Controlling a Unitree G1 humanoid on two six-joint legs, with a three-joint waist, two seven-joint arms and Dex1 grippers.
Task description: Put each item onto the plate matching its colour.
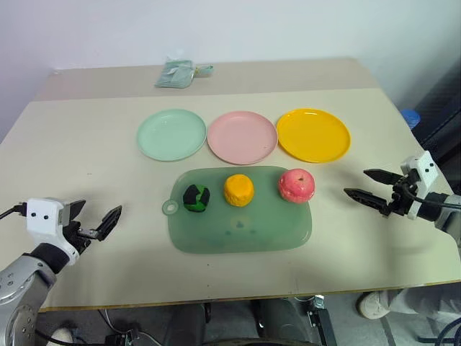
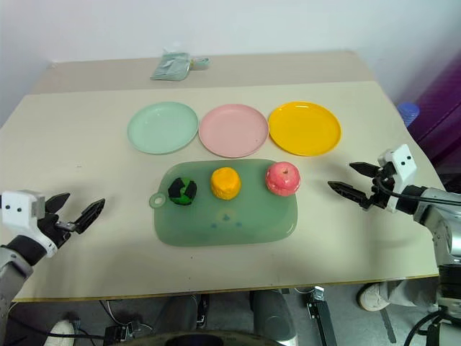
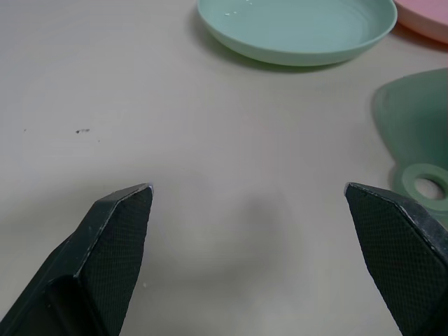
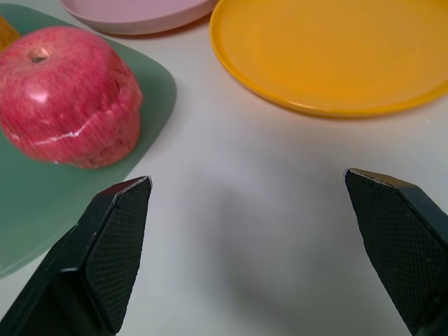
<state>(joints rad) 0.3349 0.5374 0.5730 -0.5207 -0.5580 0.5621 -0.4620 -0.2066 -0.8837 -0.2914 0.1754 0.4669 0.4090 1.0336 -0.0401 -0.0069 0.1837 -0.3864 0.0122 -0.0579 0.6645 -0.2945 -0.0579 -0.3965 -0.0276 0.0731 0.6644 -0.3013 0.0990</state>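
Note:
Three items sit in a row on a translucent green tray: a dark green-and-black ball, an orange-yellow fruit and a pink-red apple. Behind the tray lie three empty plates: mint green, pink and yellow-orange. My left gripper hovers open over the table left of the tray, holding nothing. To the right of the apple my right gripper is open and empty, pointing toward it. The right wrist view has the apple close ahead and the yellow-orange plate beyond.
A crumpled greenish packet lies at the table's far edge. The tray has a handle hole on its left side. Bare tabletop surrounds both grippers, with the table's front edge close below them.

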